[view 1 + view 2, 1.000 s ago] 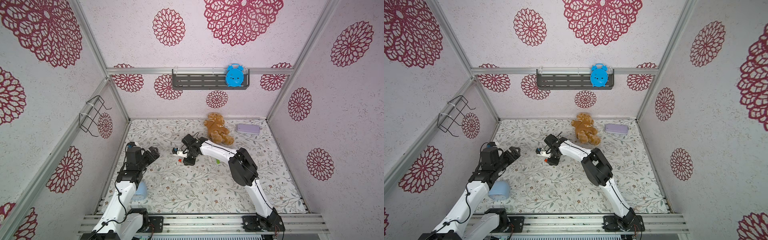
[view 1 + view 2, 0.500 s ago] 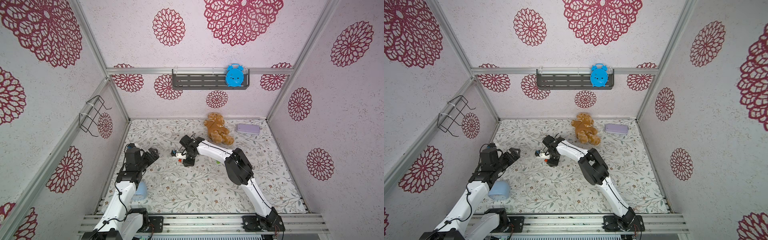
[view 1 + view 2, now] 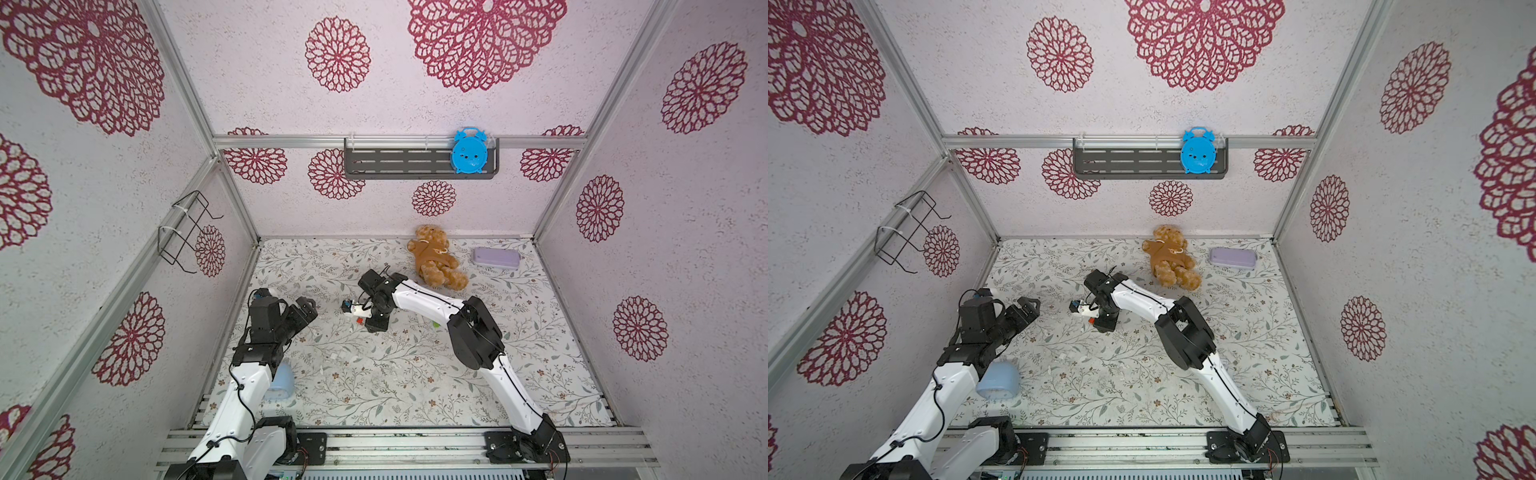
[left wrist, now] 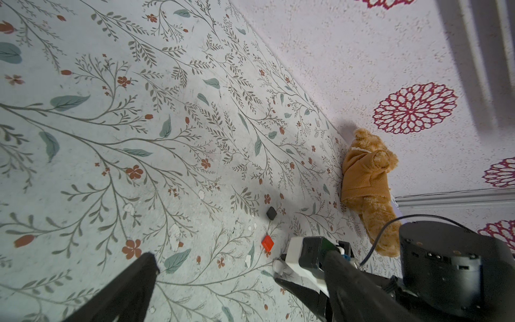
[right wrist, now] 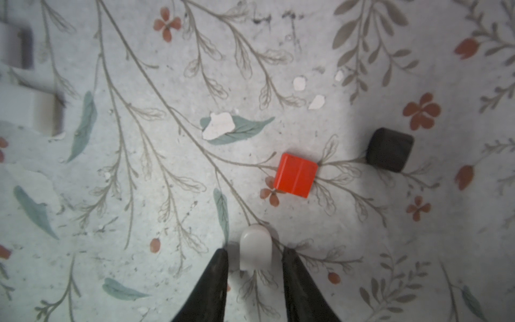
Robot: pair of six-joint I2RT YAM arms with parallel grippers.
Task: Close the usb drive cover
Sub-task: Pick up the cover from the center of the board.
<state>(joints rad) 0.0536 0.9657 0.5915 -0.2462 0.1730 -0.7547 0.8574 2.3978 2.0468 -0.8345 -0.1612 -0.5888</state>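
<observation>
The right gripper hangs low over the tabletop. Its jaws are narrowly parted around a small white piece, with a sliver of surface showing on each side, so it is straddling and not yet pinching. I take that rounded piece for the usb drive or its cover, though I cannot tell which. It lies flat, a little left of the table's middle. The left gripper is spread wide and empty, well apart to the left.

The risk, as I judge it, lies in the squeeze. The piece is small, smooth and round-ended, so jaws meeting it off-centre could squirt it out across the table. Fingertips this low may also scrape the surface. A red block lies near, with a black block beyond it, and a skidding piece could knock either.

The surface is a pale floral print, scuffed and flecked with white chips. Walls patterned with red rosettes enclose it. At the far side lie a teddy bear and, to its right, a purple case. A blue alarm clock sits on a grey shelf on the far wall.
</observation>
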